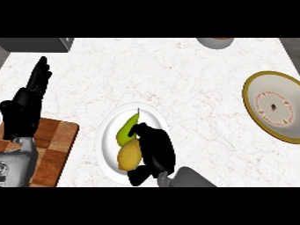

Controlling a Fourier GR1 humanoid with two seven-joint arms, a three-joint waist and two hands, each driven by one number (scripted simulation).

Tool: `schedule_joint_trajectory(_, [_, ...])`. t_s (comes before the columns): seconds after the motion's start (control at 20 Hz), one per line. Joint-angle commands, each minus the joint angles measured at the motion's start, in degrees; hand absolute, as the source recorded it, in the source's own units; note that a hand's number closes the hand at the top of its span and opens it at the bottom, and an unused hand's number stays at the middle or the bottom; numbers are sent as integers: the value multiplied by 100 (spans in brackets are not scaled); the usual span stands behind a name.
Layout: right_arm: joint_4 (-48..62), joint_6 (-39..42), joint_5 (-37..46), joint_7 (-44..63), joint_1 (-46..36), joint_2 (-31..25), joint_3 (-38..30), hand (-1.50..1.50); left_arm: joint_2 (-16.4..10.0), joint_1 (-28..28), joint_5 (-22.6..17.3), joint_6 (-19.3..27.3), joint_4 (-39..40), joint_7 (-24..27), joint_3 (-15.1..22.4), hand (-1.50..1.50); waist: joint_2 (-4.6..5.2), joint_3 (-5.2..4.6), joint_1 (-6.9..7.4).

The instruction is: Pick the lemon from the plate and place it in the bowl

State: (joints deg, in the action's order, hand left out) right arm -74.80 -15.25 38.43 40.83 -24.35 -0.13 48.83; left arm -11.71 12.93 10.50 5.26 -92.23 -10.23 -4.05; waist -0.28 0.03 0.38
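One yellow oval lemon (129, 156) on one round white plate (109, 147) (one green pointed fruit (127, 130) beside it), bracketed by curled fingers (140, 130) and thumb of right hand (157, 151), seemingly clamped; left hand (22, 110) straight-fingered.

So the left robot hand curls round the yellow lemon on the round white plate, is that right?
No, it is the right robot hand that curls round the yellow lemon on the round white plate, as the head view shows. The left robot hand rests open over the brown wooden cutting board.
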Motion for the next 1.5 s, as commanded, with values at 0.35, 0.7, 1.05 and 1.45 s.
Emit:
schedule_joint_trajectory(0.35, [-2047,-990,2066,1973,302,-91,-346,150,-70,-24,-100,-47,165,121,-207,0,-5,-8,-163])
schedule_joint_trajectory(0.7, [-3410,-243,2461,2220,718,-621,-1214,150,-67,-223,-169,-142,151,380,-256,0,13,-7,-107])
schedule_joint_trajectory(1.05, [-2681,-1303,1225,678,898,-1393,-2928,150,16,-219,-85,-113,-269,-61,-128,0,36,1,-8])
schedule_joint_trajectory(1.45, [-1502,-1819,-270,-1365,1043,-2309,-4376,150,98,21,58,-32,69,33,-87,0,48,2,-34])
